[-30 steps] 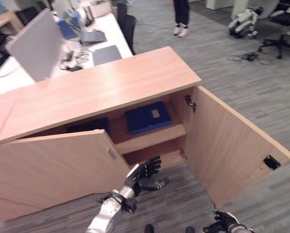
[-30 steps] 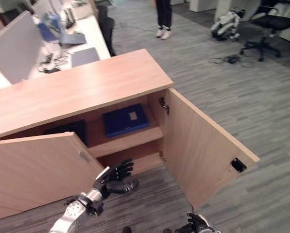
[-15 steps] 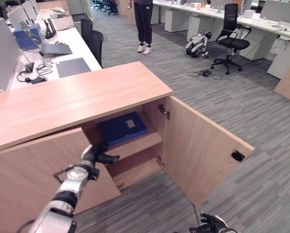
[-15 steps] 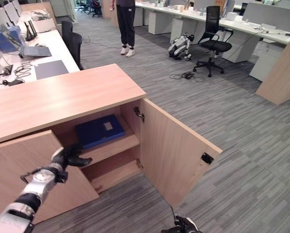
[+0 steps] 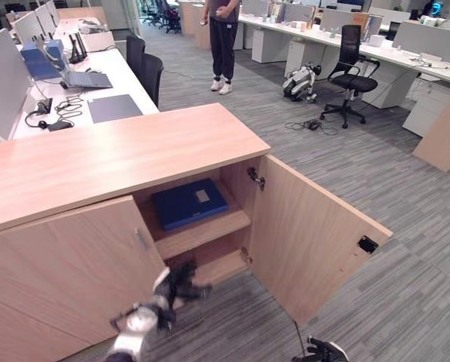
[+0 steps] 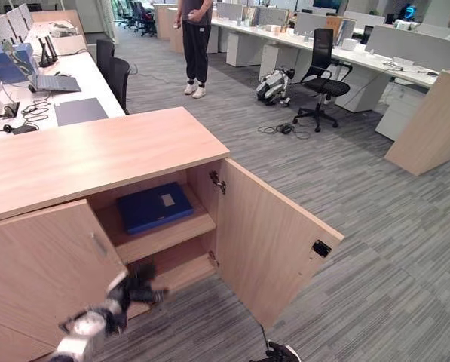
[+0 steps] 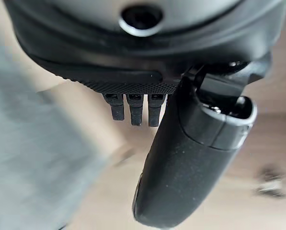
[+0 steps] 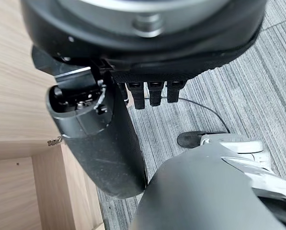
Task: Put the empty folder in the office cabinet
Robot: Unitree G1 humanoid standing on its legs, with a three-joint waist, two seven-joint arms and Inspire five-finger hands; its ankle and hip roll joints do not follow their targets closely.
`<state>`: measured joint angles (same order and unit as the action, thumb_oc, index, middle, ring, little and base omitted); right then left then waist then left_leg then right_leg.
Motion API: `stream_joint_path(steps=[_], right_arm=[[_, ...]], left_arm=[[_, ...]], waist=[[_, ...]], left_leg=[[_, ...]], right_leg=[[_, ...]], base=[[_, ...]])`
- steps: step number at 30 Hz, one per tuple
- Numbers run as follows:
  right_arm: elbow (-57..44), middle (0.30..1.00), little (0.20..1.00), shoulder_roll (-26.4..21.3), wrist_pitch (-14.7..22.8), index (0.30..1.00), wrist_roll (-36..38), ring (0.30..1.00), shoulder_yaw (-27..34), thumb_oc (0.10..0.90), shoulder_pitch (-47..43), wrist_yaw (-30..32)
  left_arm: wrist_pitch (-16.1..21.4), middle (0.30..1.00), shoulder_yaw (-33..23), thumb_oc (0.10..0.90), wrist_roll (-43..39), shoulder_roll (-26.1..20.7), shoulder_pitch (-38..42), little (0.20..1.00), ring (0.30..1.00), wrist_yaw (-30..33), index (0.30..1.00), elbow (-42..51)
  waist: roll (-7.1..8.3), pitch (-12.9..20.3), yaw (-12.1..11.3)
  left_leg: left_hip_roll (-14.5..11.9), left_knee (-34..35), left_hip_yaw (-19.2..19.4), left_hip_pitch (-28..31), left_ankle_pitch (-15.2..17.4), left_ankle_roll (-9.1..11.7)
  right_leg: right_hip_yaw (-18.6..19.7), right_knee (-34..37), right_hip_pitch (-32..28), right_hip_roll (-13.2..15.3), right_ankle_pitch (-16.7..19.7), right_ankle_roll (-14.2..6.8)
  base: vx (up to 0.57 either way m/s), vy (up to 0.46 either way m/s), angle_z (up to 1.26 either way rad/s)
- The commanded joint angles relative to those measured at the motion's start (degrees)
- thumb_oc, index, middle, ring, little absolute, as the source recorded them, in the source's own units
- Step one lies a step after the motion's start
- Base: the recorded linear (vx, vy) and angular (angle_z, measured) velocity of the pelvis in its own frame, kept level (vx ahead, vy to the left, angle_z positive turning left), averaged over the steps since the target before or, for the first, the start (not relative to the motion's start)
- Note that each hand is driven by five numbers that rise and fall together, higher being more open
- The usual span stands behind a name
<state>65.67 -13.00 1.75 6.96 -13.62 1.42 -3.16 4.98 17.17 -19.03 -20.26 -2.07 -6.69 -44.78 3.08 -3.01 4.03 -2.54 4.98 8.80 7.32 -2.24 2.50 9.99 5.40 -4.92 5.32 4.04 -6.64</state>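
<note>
Grey striped carpet (image 5: pixel 375 173) covers the floor of a big office room. Long white desks (image 5: pixel 405 56) run along the far side, and one white worktop (image 5: pixel 96 79) on the left carries a laptop (image 5: pixel 81 75), a dark pad (image 5: pixel 113 108) and some wires.

Up close stands the wooden office cabinet (image 5: pixel 111 154), low and wide. Its right door (image 5: pixel 315 234) hangs wide open. Its left door (image 5: pixel 66 275) is shut.

A person (image 5: pixel 225 38) in dark clothes and white shoes stands far back on the carpet. A black office chair (image 5: pixel 349 68) is near a small robot dog (image 5: pixel 300 79) that lies on the floor.

The blue folder (image 5: pixel 188 204) lies flat on the upper shelf (image 5: pixel 209 228) inside the cabinet. It has a small pale label on top, but the writing is too small to read.

The left robot hand (image 5: pixel 181 280) is low in front of the cabinet, by the edge of the left door, in front of the lower shelf. It is blurry there. In its wrist view its fingers (image 7: pixel 134 108) are spread nearly open and the thumb (image 7: pixel 190 153) sticks out, and it holds nothing.

The right robot hand (image 5: pixel 322 351) is down at the bottom edge, over the carpet. In its wrist view its fingers (image 8: pixel 154 93) are spread nearly open too, and it holds nothing.
</note>
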Motion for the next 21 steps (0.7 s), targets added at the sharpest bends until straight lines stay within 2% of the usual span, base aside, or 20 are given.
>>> stream_joint_path(steps=[1,5,7,8,9,10,11,12,13,14,16,17,18,19,21], right_arm=[[2.19,0.900,0.900,-1.78,0.94,0.900,0.20,0.900,-0.41,0.800,-1.54,0.16],[2.52,0.900,0.900,-1.39,1.14,0.900,1.68,0.900,1.05,0.800,-1.52,0.85],[2.10,0.900,0.900,-1.22,1.23,0.900,2.39,0.900,1.17,0.800,-1.57,1.06],[2.10,0.900,0.900,-1.23,1.23,0.900,2.39,0.900,1.17,0.800,-1.58,1.06],[1.80,0.900,0.900,-1.30,1.37,0.900,2.00,0.900,0.93,0.800,-2.14,1.33],[1.79,0.900,0.900,-1.31,1.36,0.900,1.99,0.900,0.95,0.800,-2.14,1.34],[1.56,0.900,0.900,-1.39,1.45,0.900,1.37,0.900,0.92,0.800,-2.50,1.55],[1.58,0.900,0.900,-1.50,1.50,0.900,0.96,0.900,0.74,0.800,-2.70,1.57],[1.58,0.900,0.900,-1.50,1.50,0.900,0.96,0.900,0.74,0.800,-2.69,1.57],[1.46,0.900,0.900,-1.48,1.52,0.900,0.54,0.900,0.38,0.800,-3.21,1.71],[1.44,0.900,0.900,-1.52,1.51,0.900,0.56,0.900,0.09,0.800,-3.42,1.72],[1.46,0.900,0.900,-1.61,1.45,0.900,0.52,0.900,-0.11,0.800,-3.76,1.75],[1.57,0.900,0.900,-1.50,1.24,0.900,0.44,0.900,-0.44,0.800,-3.98,1.46],[1.70,0.900,0.900,-1.70,1.26,0.900,0.47,0.900,-0.67,0.800,-3.88,1.41],[1.89,0.900,0.900,-1.83,1.28,0.900,0.48,0.900,-0.74,0.800,-3.70,1.34]], left_arm=[[4.28,0.900,-2.83,0.800,0.71,-0.35,7.25,0.900,0.900,-0.59,0.900,2.01],[3.50,0.900,-2.78,0.800,1.26,2.11,4.65,0.900,0.900,-0.66,0.900,-1.54],[2.97,0.900,-2.15,0.800,1.59,2.72,3.32,0.900,0.900,-0.87,0.900,-2.56],[2.97,0.900,-2.16,0.800,1.59,2.73,3.34,0.900,0.900,-0.87,0.900,-2.58],[3.00,0.900,-1.34,0.800,2.41,2.91,3.11,0.900,0.900,-0.82,0.900,-3.28],[3.01,0.900,-1.33,0.800,2.41,2.93,3.13,0.900,0.900,-0.81,0.900,-3.30],[2.73,0.900,-0.31,0.800,3.52,2.76,2.72,0.900,0.900,-1.23,0.900,-3.22],[2.60,0.900,0.01,0.800,4.20,2.54,2.29,0.900,0.900,-1.41,0.900,-2.76],[2.60,0.900,0.01,0.800,4.20,2.53,2.29,0.900,0.900,-1.41,0.900,-2.75],[2.27,0.900,0.35,0.800,4.89,2.40,1.68,0.900,0.900,-1.84,0.900,-2.01],[2.20,0.900,0.24,0.800,4.80,2.40,1.72,0.900,0.900,-1.90,0.900,-2.30],[2.21,0.900,0.38,0.800,4.74,2.47,2.00,0.900,0.900,-1.88,0.900,-2.68],[2.34,0.900,0.26,0.800,4.63,2.83,2.38,0.900,0.900,-1.56,0.900,-3.93],[2.52,0.900,0.01,0.800,4.75,3.05,2.81,0.900,0.900,-1.38,0.900,-4.85],[2.69,0.900,0.12,0.800,5.05,3.22,3.14,0.900,0.900,-1.23,0.900,-5.94]], waist=[[-1.81,-0.83,-0.86],[-1.66,-1.65,-1.20],[-1.93,-2.87,-0.85],[-1.93,-2.86,-0.85],[-2.38,-4.09,-1.25],[-2.39,-4.10,-1.23],[-2.83,-4.49,-1.95],[-2.88,-4.24,-2.30],[-2.88,-4.23,-2.27],[-2.58,-3.61,-2.92],[-2.50,-3.37,-2.71],[-2.71,-3.40,-2.56],[-2.93,-3.59,-1.13],[-3.01,-3.63,-1.27],[-2.97,-3.58,-1.03]], left_leg=[[1.73,0.02,-1.61,0.70,5.26,-1.41],[2.09,0.02,-1.72,-0.26,4.88,-1.71],[1.85,0.02,-2.14,-0.89,4.48,-1.92],[1.85,0.02,-2.13,-0.92,4.48,-1.92],[1.38,0.02,-1.34,-1.03,4.33,-1.93],[1.40,0.02,-1.38,-1.03,4.33,-1.93],[0.81,0.02,0.37,-1.17,4.25,-1.51],[0.48,0.02,1.68,-1.22,4.20,-1.18],[0.48,0.02,1.65,-1.22,4.20,-1.19],[-0.06,0.02,4.03,-1.07,4.28,-0.74],[-0.32,0.02,4.56,-0.94,4.26,-0.65],[-0.61,0.02,4.88,-0.70,4.35,-0.53],[-1.02,0.02,4.16,-0.20,4.49,-0.36],[-1.16,0.02,4.71,0.28,4.87,-0.27],[-1.11,0.02,4.81,0.55,4.88,-0.17]], right_leg=[[-5.10,-3.46,0.20,3.56,-3.49,-5.60],[-5.95,-5.96,1.59,3.30,-3.62,-5.68],[-5.54,-10.84,3.59,2.00,-4.87,-5.49],[-5.53,-10.98,3.68,1.99,-4.94,-5.49],[-9.52,-13.85,5.21,2.10,-5.11,-5.51],[-9.56,-13.97,5.25,2.12,-5.19,-5.52],[-18.39,-14.95,5.80,4.21,-4.77,-5.27],[-23.79,-14.75,5.72,5.90,-4.13,-4.93],[-23.82,-14.74,5.70,5.91,-4.13,-4.93],[-29.57,-12.09,5.52,7.22,-2.94,-4.15],[-29.71,-10.36,5.62,7.07,-2.24,-3.96],[-28.12,-9.64,6.56,6.74,-1.46,-3.98],[-23.86,-8.93,8.32,6.37,-0.57,-4.41],[-21.83,-7.97,8.12,5.95,-0.18,-4.53],[-21.06,-6.86,7.59,5.90,0.05,-4.52]], base=[[-0.07,0.045,-0.19],[-0.08,0.031,0.02],[-0.10,0.024,0.10],[-0.16,0.013,0.05],[-0.09,-0.002,0.00],[-0.14,-0.019,-0.07],[-0.07,-0.047,-0.34],[-0.07,-0.047,-0.60],[0.00,-0.117,-0.97],[0.01,-0.090,-0.81],[0.03,-0.103,-0.62],[0.12,-0.149,-0.68],[0.14,-0.159,-0.94],[0.11,-0.120,-0.63],[0.09,-0.099,-0.48]])
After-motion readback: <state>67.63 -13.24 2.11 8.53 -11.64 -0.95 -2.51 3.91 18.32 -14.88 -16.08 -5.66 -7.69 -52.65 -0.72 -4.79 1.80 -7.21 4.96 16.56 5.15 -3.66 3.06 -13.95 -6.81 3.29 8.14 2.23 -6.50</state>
